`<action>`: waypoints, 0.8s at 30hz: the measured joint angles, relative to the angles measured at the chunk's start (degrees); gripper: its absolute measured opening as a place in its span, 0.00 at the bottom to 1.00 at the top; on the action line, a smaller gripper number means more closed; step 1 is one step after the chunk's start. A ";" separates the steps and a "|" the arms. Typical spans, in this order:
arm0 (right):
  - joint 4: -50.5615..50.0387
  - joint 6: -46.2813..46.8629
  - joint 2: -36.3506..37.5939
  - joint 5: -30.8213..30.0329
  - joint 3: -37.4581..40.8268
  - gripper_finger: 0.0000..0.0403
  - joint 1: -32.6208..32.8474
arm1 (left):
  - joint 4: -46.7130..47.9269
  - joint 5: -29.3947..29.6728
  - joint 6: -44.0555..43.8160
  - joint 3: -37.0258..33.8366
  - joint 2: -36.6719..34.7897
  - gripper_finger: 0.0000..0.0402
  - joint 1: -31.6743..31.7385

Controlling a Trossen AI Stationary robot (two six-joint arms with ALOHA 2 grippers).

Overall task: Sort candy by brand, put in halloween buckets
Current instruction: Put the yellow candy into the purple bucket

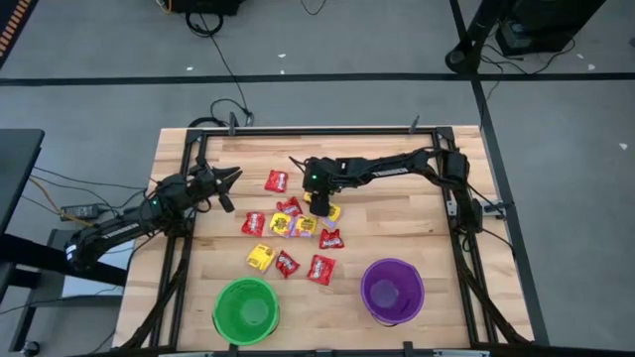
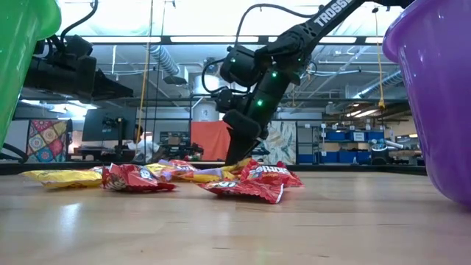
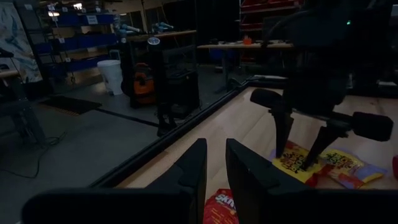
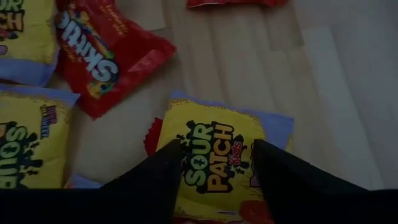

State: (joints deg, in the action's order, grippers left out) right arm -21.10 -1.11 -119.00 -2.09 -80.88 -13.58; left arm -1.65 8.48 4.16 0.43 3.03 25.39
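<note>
Parted around a yellow Sour Patch packet, right gripper low over the candy pile at mid-table, fingers straddling the wrapper, not visibly clamped. Left gripper off to the pile's left, raised, jaws nearly closed with a slim gap, seemingly empty. Red Skittles packet just beside. Green bucket and purple bucket at the near edge.

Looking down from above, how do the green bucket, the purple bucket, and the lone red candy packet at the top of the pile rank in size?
1. Green bucket and purple bucket: they look about alike, so no ranking between them.
2. Lone red candy packet: far smaller than either bucket.
</note>
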 joint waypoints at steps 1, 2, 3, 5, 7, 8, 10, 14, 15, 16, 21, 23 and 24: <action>-0.02 0.02 0.00 0.23 0.00 0.50 -0.24 | 0.00 0.01 0.00 0.00 0.00 0.17 0.00; -0.04 0.03 -0.01 0.33 0.00 0.48 -0.49 | -0.01 -0.02 0.00 0.00 0.00 0.17 0.00; -0.03 0.03 0.00 0.58 0.00 0.45 -0.71 | -0.02 -0.03 0.00 0.00 0.00 0.17 0.00; -0.02 -0.01 0.00 0.59 0.00 0.39 -1.06 | -0.02 -0.03 0.00 0.00 0.00 0.17 0.00; -0.04 -0.32 -0.01 1.01 0.02 0.31 -1.41 | -0.04 -0.05 0.00 0.00 0.00 0.17 0.00; -0.04 -0.46 0.00 1.61 0.02 0.26 -1.58 | -0.04 -0.05 0.02 0.00 0.00 0.17 0.00; -0.03 -0.95 -0.01 2.12 0.02 0.16 -1.71 | -0.04 -0.05 0.02 0.00 0.00 0.17 0.01; 0.13 -2.74 -0.02 1.75 0.04 0.03 -1.67 | -0.07 -0.05 0.02 0.00 0.00 0.17 0.00; 0.37 -2.73 0.00 1.32 0.04 0.03 -1.67 | -0.05 -0.05 0.02 0.00 0.00 0.17 0.01; 0.61 -2.72 0.00 0.75 0.04 0.03 -1.58 | -0.07 -0.05 0.02 0.00 0.00 0.17 0.02; 0.16 -2.78 0.25 0.85 -1.04 0.03 -0.84 | -0.07 -0.05 0.04 0.00 0.00 0.17 0.01; -0.42 -3.71 0.90 2.12 -2.90 0.06 -0.07 | -0.07 -0.05 0.04 0.00 0.00 0.17 0.00; -1.27 -4.59 1.09 2.39 -4.01 0.08 0.45 | -0.09 -0.05 0.04 0.00 0.00 0.17 0.00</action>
State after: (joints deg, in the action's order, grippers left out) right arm -22.38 -5.70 -117.91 0.30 -84.89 -13.12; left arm -1.74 8.43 4.21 0.43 3.03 25.39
